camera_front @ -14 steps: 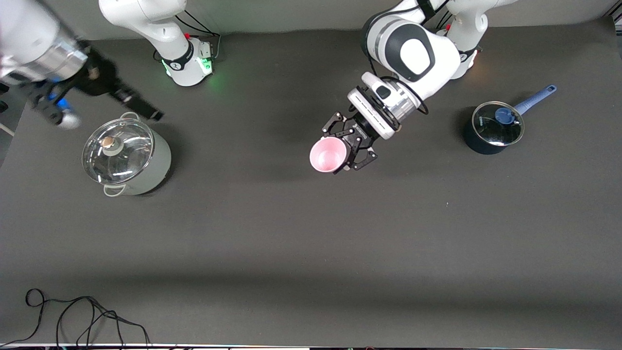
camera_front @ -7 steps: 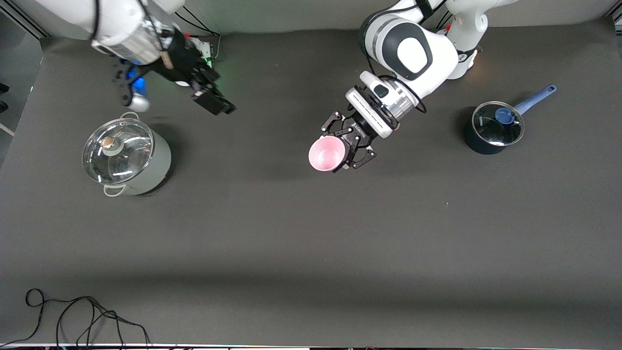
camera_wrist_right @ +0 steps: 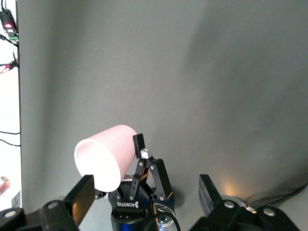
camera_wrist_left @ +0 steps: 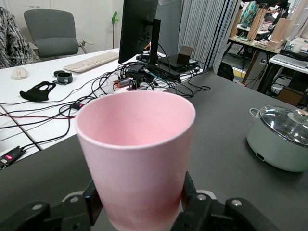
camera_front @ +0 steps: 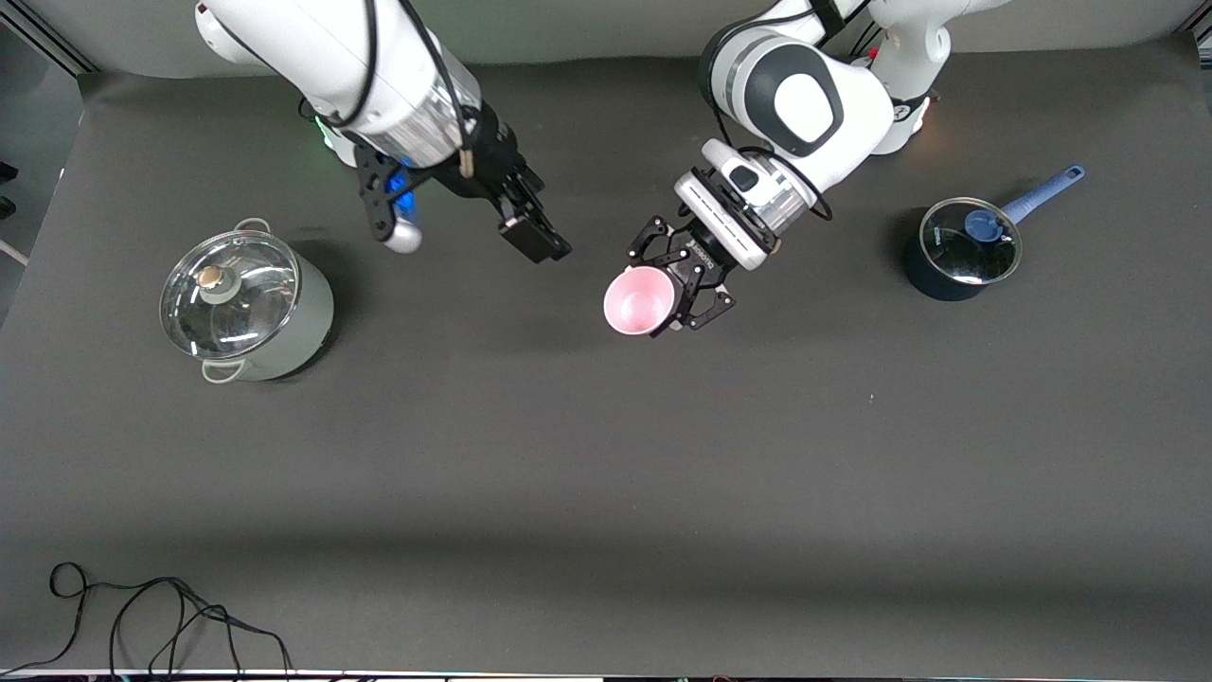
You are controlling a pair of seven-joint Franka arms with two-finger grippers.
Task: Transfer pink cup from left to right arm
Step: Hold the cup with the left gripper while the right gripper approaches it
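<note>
The left pincer (camera_front: 678,296) is up over the middle of the table (camera_front: 606,455), clamped tight on the pink cup (camera_front: 640,300). Its black fingers (camera_wrist_left: 195,204) squeeze the cup low down, one on each side. The cup is tipped, so from the front view you can look right into its mouth.

The right pincer (camera_front: 535,237) hangs in the air at about ten o'clock from the cup, close to it but not touching. Its flat black fingers (camera_wrist_right: 211,193) stand wide apart with nothing between them. In the right wrist view the cup (camera_wrist_right: 107,156) and the pincer holding it (camera_wrist_right: 137,183) show between those two fingers, farther off.

A pale green pot (camera_front: 248,306) with a glass lid sits at the right arm's end of the table. A small dark pan (camera_front: 958,250) with a blue handle sits at the left arm's end. A black cable (camera_front: 161,616) lies curled on the table at about seven o'clock from the green pot, close to the front camera.
</note>
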